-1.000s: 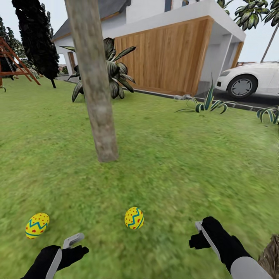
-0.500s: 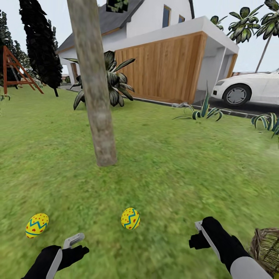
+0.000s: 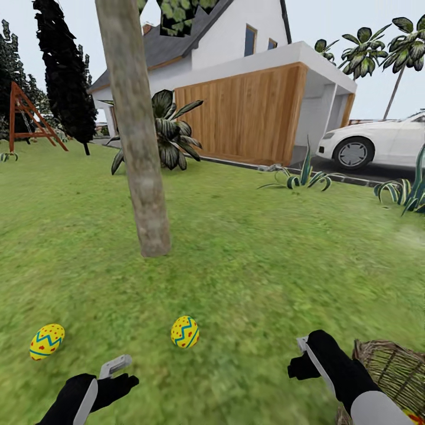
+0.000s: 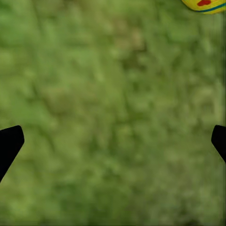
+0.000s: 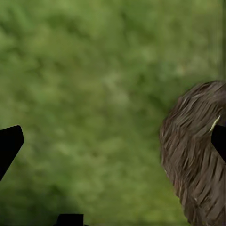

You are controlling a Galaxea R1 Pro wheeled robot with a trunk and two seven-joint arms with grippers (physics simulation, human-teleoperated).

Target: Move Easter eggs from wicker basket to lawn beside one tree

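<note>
Two yellow Easter eggs with blue zigzags and red dots lie on the lawn (image 3: 248, 277), one (image 3: 185, 332) in front of me and one (image 3: 46, 341) to the left. Both lie a short way in front of the tree (image 3: 141, 177) with its thick grey-brown trunk. The wicker basket (image 3: 392, 369) stands at the lower right, and a sliver of yellow and red (image 3: 413, 417) shows inside it. My left gripper (image 3: 121, 376) hovers open over grass near an egg (image 4: 205, 4). Beside the basket (image 5: 197, 155), my right gripper (image 3: 298, 357) is open and holds nothing.
A spiky dark plant (image 3: 168, 133) grows behind the tree. A white house with a wooden wall (image 3: 248, 112) stands beyond. A white car (image 3: 378, 141) is parked on the driveway to the right, with spiky plants (image 3: 301, 177) at the lawn's edge. A red swing frame (image 3: 26, 118) stands far left.
The whole view has swung to the right, so the basket now shows much more at the lower right and the eggs sit further left. Both grippers hold the same pose.
</note>
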